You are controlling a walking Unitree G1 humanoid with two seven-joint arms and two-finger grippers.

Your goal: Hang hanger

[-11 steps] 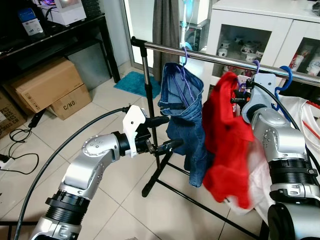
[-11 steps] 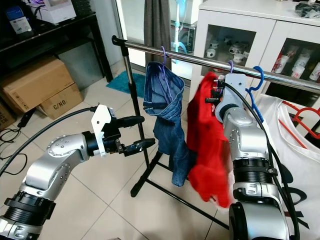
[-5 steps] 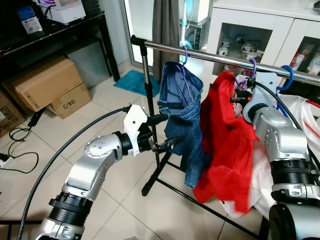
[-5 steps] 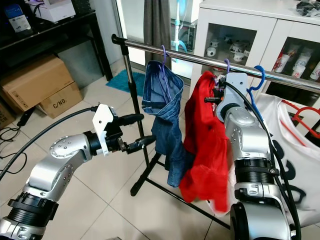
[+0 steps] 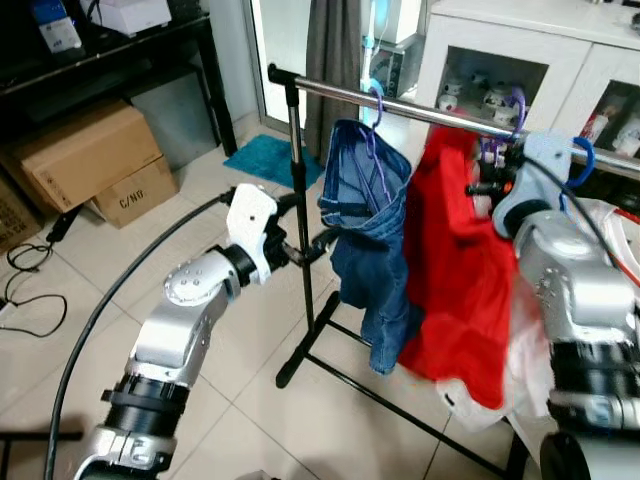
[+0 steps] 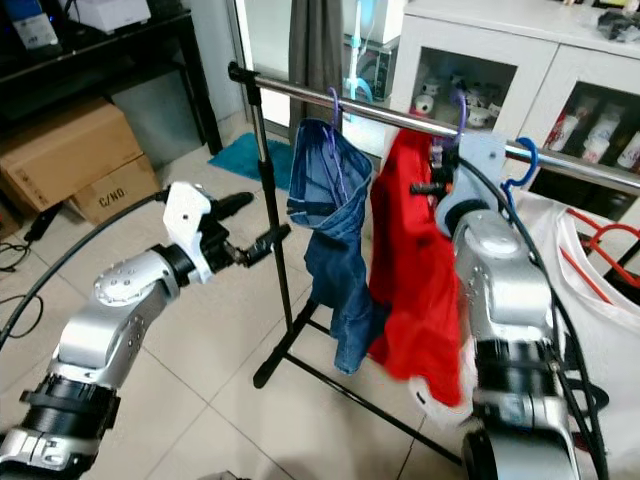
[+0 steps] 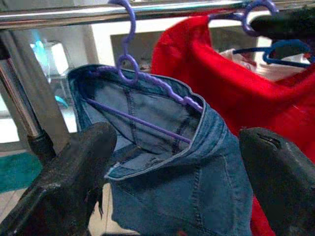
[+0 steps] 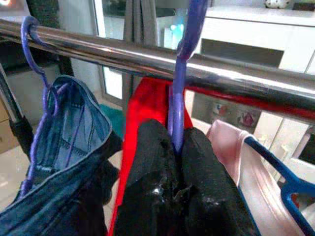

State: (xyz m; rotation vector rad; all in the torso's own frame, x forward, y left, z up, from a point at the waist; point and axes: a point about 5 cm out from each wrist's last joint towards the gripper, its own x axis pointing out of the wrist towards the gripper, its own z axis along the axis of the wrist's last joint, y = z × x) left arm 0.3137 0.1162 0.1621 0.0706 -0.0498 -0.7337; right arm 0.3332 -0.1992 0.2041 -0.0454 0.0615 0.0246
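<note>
A metal clothes rail (image 5: 420,108) carries a denim garment (image 5: 365,230) on a purple hanger (image 7: 129,64). Just to its right hangs a red garment (image 5: 455,280) on a second purple hanger (image 8: 189,29). My right gripper (image 8: 176,147) is shut on that hanger's neck just below the rail, and the hook rises across the front of the bar; I cannot tell whether it rests on it. My left gripper (image 5: 312,225) is open beside the stand's upright post, just left of the denim, holding nothing.
A blue hanger (image 5: 585,160) and a white garment (image 5: 610,220) hang further right on the rail. A white glass-front cabinet (image 5: 500,50) stands behind. Cardboard boxes (image 5: 85,150) and a black shelf are at the left, with a teal mat (image 5: 262,157) on the tiled floor.
My right gripper has lifted the purple hanger, so its hook now reaches above the bar and the red garment hangs higher. My left gripper has drawn back from the denim towards the post.
</note>
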